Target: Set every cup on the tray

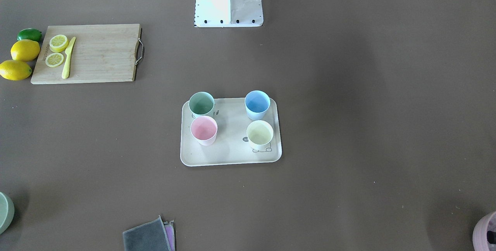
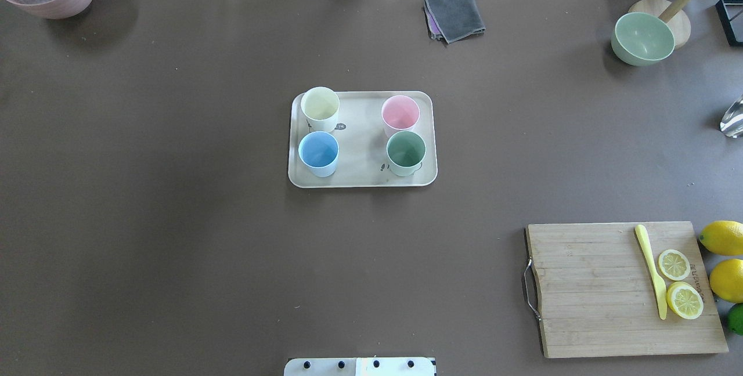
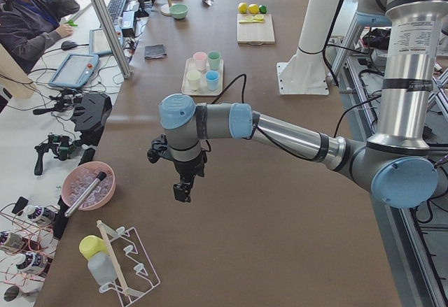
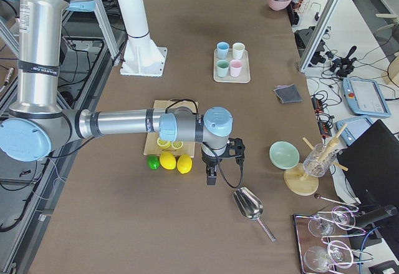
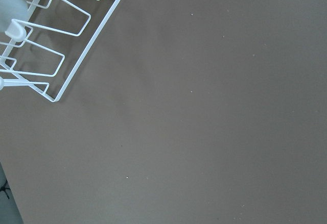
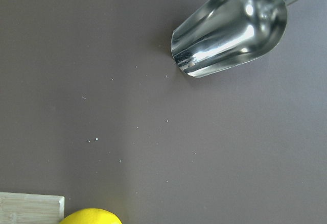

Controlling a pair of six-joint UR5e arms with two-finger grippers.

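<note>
step: final check | cups (image 2: 318,149): all four are seen upright on tray (image 2: 360,181) | advice: nothing is to be nudged | left gripper (image 3: 181,192), right gripper (image 4: 212,178): parked well away, empty, whether open or closed cannot be told

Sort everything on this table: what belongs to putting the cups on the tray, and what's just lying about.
Job: blue cup, yellow cup, green cup, pink cup, tray.

Lying about: cutting board, knife, lemon slices, lemons, lime, cloth, green bowl, pink pot, scoop, wire rack.
</note>
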